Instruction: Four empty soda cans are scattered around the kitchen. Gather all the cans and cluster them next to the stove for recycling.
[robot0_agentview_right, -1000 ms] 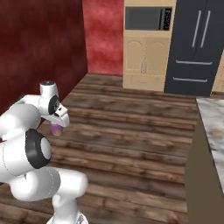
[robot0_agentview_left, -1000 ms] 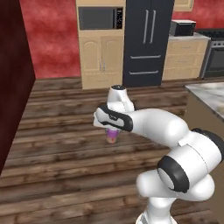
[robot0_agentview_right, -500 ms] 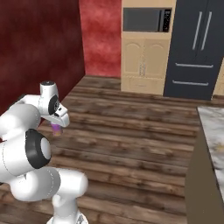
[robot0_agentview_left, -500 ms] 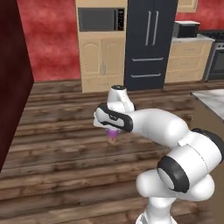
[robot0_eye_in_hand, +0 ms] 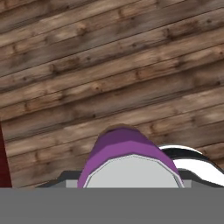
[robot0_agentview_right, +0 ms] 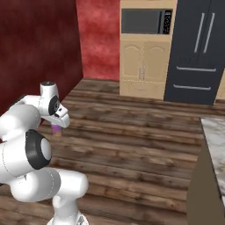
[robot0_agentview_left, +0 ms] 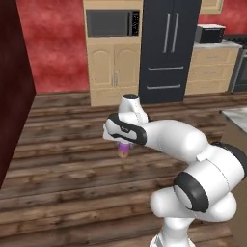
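Observation:
A purple soda can point(robot0_agentview_left: 124, 150) hangs just below the hand, high above the wooden floor, and my gripper point(robot0_agentview_left: 124, 144) is shut on it. From the right base view the same can point(robot0_agentview_right: 56, 128) peeks out under the white hand. In the hand view the can point(robot0_eye_in_hand: 124, 151) fills the bottom centre, its silver top facing the camera, and it hides the fingertips. The stove point(robot0_agentview_left: 240, 67) shows as a dark sliver at the far right edge, well away from the arm.
A black fridge point(robot0_agentview_left: 166, 48) and a tan cabinet with a built-in microwave point(robot0_agentview_left: 112, 23) stand ahead. A boxy black microwave point(robot0_agentview_left: 210, 34) sits on the counter to the right. A marble counter corner point(robot0_agentview_right: 215, 136) is close on the right; a dark red wall point(robot0_agentview_right: 39, 52) is on the left.
The whole scene has slid a little down in both base views, so the base has moved. The arm's pose and its grip on the purple can are unchanged.

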Controlling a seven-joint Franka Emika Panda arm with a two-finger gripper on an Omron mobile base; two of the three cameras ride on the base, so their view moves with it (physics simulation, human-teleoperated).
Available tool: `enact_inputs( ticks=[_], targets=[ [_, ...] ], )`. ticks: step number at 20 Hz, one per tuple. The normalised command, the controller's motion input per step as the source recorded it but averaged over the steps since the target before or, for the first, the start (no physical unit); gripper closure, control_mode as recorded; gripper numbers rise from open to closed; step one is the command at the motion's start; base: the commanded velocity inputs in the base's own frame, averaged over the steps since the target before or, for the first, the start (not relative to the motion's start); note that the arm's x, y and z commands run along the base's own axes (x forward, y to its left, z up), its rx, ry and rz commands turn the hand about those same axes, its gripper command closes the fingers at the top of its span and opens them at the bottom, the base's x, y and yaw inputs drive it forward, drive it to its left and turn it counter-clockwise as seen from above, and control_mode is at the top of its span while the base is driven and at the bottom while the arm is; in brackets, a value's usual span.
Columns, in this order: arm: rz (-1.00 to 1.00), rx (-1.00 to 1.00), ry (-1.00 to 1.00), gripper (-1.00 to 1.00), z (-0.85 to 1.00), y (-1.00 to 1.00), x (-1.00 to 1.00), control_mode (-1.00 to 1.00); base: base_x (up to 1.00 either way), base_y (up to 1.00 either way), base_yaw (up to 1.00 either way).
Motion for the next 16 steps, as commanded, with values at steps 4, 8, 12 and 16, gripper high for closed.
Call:
enact_inputs(
  ticks=[4,8,12,16],
  targets=[
    [0.00,0.00,0.00,1.00,0.00,0.00,0.00,1.00,0.54,-0.26,0.00],
    [0.00,0.00,0.00,1.00,0.00,0.00,0.00,1.00,0.50,-0.26,-0.01],
    [0.00,0.00,0.00,1.00,0.00,0.00,0.00,1.00,0.46,-0.27,-0.06],
    [0.00,0.00,0.00,1.00,0.00,0.00,0.00,1.00,0.43,-0.27,-0.10]
  ],
)
